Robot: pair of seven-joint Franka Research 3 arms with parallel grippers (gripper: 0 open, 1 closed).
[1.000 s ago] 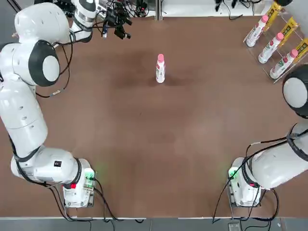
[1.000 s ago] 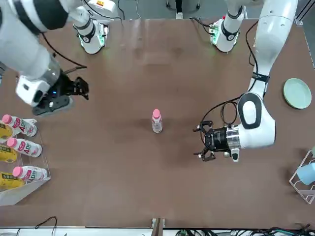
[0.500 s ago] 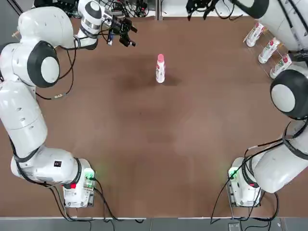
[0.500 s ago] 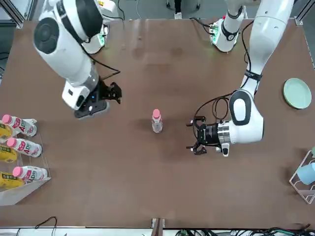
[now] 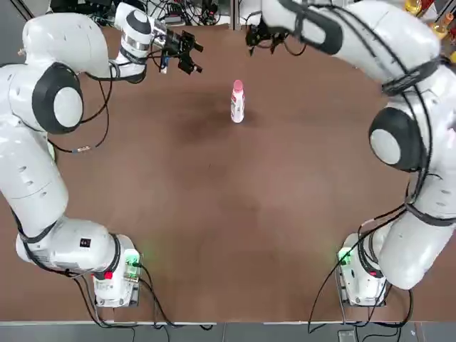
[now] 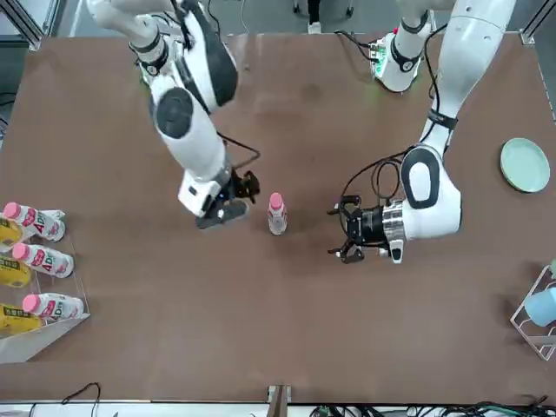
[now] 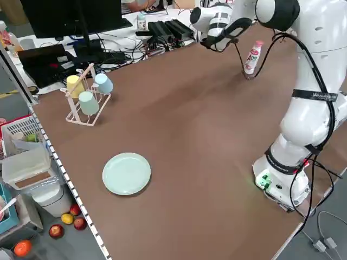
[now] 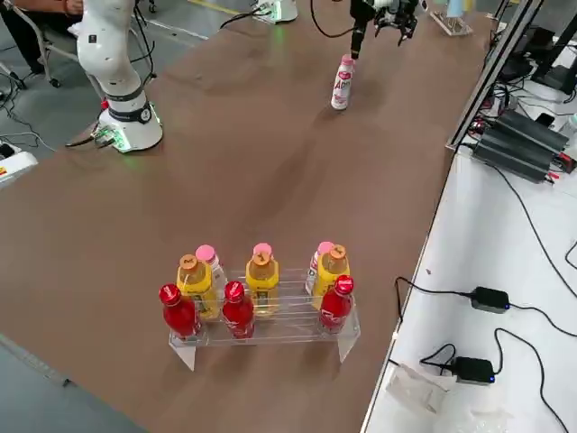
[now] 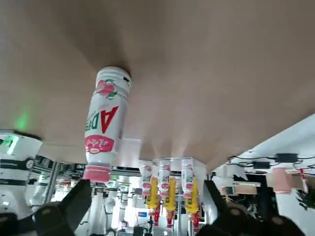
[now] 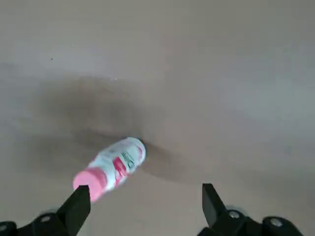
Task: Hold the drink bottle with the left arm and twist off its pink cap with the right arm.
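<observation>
A brown tabletop (image 6: 287, 339) carries the drink bottle (image 6: 277, 217), upright with its pink cap (image 6: 275, 201) on. In the front view, a clear rack (image 6: 52, 334) of bottles stands by the left edge, and a pale green plate (image 6: 525, 165) (round, with nothing on it) lies near the right, where a white wire rack (image 6: 543, 326) holds cups.

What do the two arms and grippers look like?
Both arms: white, rounded, black joint bands, black cables. Left arm adds a small black square mark; right arm has a black strap. Left gripper and right gripper: black, two-fingered.
</observation>
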